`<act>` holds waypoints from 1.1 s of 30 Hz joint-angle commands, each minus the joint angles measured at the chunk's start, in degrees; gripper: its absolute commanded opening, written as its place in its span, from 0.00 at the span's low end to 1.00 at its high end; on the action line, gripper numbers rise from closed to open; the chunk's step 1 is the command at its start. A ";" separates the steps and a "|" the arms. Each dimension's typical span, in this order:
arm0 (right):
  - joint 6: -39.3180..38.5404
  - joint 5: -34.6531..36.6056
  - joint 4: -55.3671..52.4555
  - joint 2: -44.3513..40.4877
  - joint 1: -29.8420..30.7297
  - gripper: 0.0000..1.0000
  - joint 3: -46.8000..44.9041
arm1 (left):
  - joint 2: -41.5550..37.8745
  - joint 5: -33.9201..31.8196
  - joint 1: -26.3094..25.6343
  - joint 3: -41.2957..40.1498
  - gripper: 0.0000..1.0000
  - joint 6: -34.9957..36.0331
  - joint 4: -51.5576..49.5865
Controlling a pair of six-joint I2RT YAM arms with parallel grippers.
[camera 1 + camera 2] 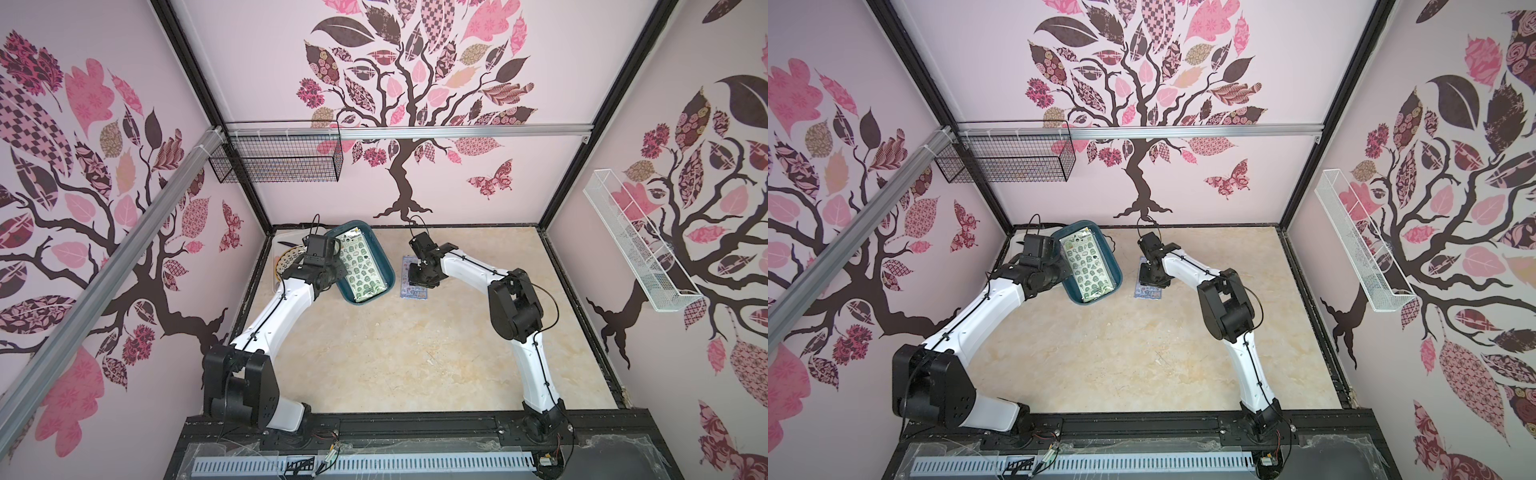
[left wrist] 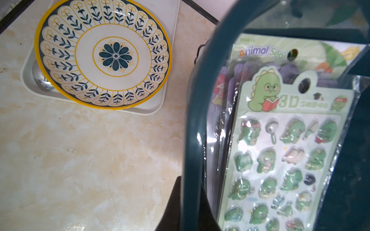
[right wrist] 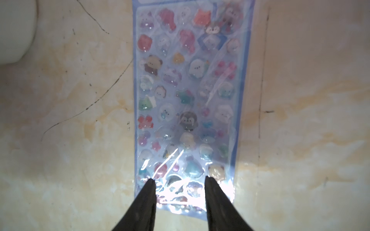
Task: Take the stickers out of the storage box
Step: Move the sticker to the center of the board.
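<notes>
Right wrist view shows right hand [image 3: 180, 179] open over a blue sticker sheet [image 3: 190, 90] on the tabletop [image 3: 300, 120]; left hand [image 2: 191, 185] clamps the storage box [image 2: 195, 100] rim.

Both top views are softly, evenly lit, walls bowing towards nine and three o'clock. By the right pincer [image 3: 179, 178], white glare washes out the blue sticker sheet [image 3: 190, 90]; the storage box [image 2: 192, 130] rim blurs close up.
</notes>
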 commanded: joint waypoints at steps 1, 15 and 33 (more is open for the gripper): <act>-0.16 3.03 -2.93 4.72 -0.26 0.44 3.75 | 0.01 0.40 0.23 0.29 0.00 -0.48 3.13; -0.87 2.04 -4.70 15.60 -1.46 0.44 16.04 | 0.10 0.39 0.23 0.35 0.00 -0.45 3.15; 26.18 -2.00 9.36 7.28 -2.12 0.41 -2.53 | -0.01 0.81 0.29 0.20 0.00 -0.47 3.14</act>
